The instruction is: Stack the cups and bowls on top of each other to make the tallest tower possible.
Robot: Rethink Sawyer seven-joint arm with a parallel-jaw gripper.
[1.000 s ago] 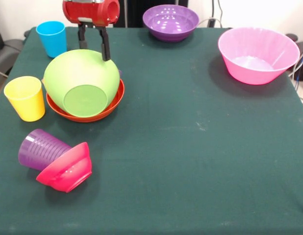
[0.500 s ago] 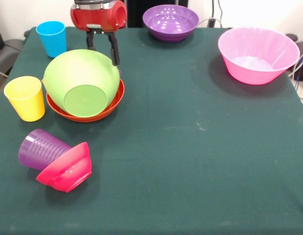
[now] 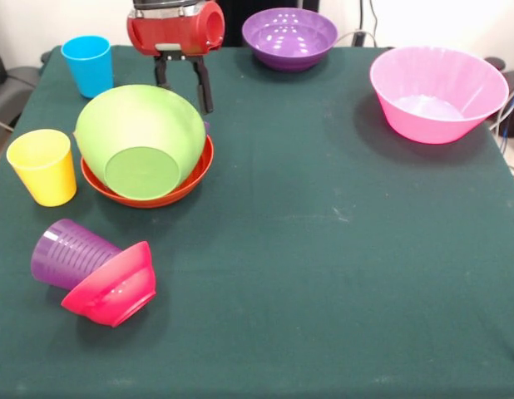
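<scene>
My gripper [image 3: 184,90] hangs open and empty just behind the lime green bowl [image 3: 140,141], at its far right rim. That bowl lies tipped, base toward the camera, inside the wide orange bowl [image 3: 186,184]. A sliver of purple shows under its right edge. The purple cup [image 3: 64,252] lies on its side at the front left, with the small red bowl [image 3: 114,287] tipped against its base. The yellow cup [image 3: 42,166] and the blue cup [image 3: 89,65] stand upright on the left. A purple bowl [image 3: 289,37] and the big pink bowl [image 3: 437,91] stand upright at the far side.
The dark green cloth table [image 3: 323,249] fills the view. Its left edge runs close to the yellow cup. Cables hang past the far right corner by the pink bowl.
My gripper has moved right and slightly down along the green bowl's far rim. The green bowl has shifted a little in the orange bowl.
</scene>
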